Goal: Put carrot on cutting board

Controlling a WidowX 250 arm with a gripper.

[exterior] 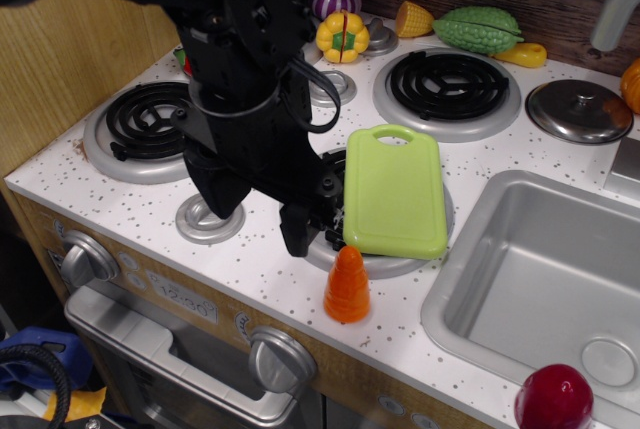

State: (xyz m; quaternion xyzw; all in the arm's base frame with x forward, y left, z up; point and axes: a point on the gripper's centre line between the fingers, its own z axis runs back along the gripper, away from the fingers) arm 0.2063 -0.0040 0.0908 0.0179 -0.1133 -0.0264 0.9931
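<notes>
At the near right a dark red ball [554, 398] sits on the sink [520, 211] rim, the carrot [348, 286] stands upright on the counter just near of the cutting board [395, 190], right of the open, empty gripper [258, 221].

The carrot [348, 286] stands upright on the bench [255, 269], open to approach at its 3, 6 and 9 o'clock. At its 12 o'clock the cutting board [396, 189] lies close by, its near edge overhanging a burner; the board's top is bare. The black arm and tool [265, 217] loom at the carrot's 10 o'clock, blocking that side and crowding the board's left edge. The sink [540, 269] drops away at 3 o'clock of the board. A dark red ball [554, 398] sits well apart at the carrot's 4 o'clock.
</notes>
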